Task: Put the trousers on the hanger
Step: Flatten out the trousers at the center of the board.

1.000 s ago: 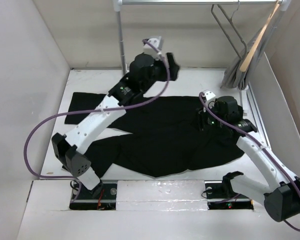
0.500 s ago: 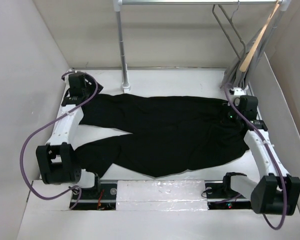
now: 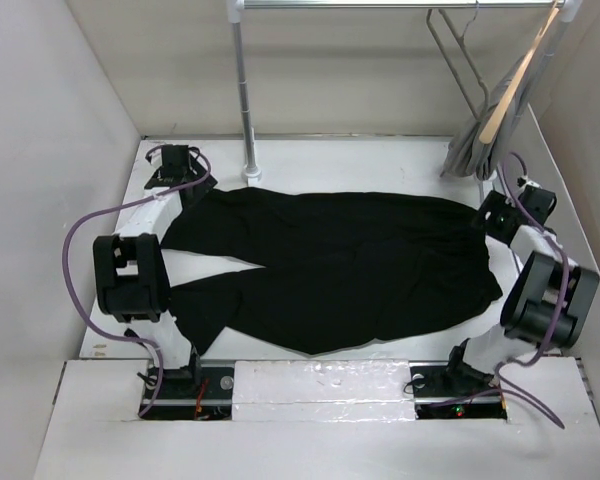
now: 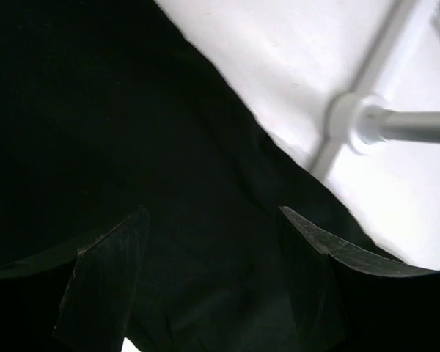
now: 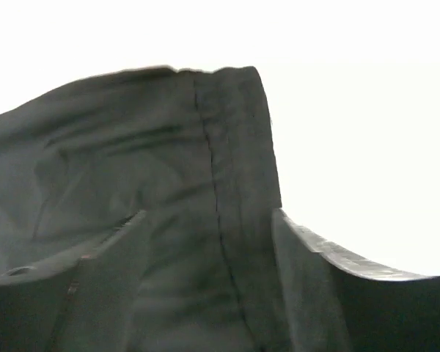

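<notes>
Trousers (image 3: 350,260) lie flat on the table (image 3: 380,160). The left gripper (image 4: 213,213), spread, hangs over their left end. The right gripper (image 5: 209,213), spread, hangs over their right edge.

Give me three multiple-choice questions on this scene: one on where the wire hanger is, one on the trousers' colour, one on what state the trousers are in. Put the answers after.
1. Where is the wire hanger?
A. on a wall hook
B. hanging on the rail at the far right
C. on the floor

2. What colour are the trousers?
A. black
B. grey
C. blue

3. What state are the trousers in?
A. draped over the hanger
B. rolled into a ball
C. spread flat on the table

Answers:
1 B: it hangs from the rail, next to the wooden hanger.
2 A: the cloth is plain black in all three views.
3 C: the waist and both legs lie open on the white surface, and the hanger is bare.
</notes>
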Available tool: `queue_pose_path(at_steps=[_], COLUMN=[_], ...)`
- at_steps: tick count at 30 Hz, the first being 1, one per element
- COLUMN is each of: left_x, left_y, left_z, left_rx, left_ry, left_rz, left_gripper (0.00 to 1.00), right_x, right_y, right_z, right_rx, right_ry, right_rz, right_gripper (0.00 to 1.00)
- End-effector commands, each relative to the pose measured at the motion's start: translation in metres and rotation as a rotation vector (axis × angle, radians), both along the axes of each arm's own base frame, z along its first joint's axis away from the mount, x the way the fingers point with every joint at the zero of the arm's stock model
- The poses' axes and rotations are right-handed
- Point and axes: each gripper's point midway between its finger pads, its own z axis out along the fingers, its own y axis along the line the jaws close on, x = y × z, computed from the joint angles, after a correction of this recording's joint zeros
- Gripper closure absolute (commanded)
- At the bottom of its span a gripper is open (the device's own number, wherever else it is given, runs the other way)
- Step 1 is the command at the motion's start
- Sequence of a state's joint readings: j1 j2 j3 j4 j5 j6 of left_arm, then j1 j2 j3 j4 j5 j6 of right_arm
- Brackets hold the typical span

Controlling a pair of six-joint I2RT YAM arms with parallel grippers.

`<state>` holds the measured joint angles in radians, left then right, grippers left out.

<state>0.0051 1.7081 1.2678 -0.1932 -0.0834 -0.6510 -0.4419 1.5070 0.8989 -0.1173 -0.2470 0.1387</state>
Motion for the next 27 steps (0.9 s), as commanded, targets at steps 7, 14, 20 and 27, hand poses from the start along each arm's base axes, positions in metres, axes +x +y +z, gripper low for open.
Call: queue_pose_path(at_steps=[7,14,20,27], left_x=[0.032,0.048,0.055,0.076], left_y=[0.029,0.038,0.050,0.061], left_z=[-0.014,-0.045,-0.070,-0.081], left_rx=[0.046,0.027,-0.030,-0.016], left_ry=[0.019,0.071,0.113,0.145], left_rz=[0.071,0.100,0.133,0.150], left_gripper=[0.33,0.33,0.34,0.35], right_x=[0.076,0.054,0.061,0.090], right_y=[-0.023,-0.047,-0.053,-0.050], right_z=[-0.006,-0.039,-0.050,-0.042], right_rx=[0.001,-0.010,0.010,0.045], right_ry=[-0.085,0.062,0.120,0.076], right_rz=[0.097,-0.034,-0.044,0.001], right_gripper=[0.22,0.27,0.38,0.84])
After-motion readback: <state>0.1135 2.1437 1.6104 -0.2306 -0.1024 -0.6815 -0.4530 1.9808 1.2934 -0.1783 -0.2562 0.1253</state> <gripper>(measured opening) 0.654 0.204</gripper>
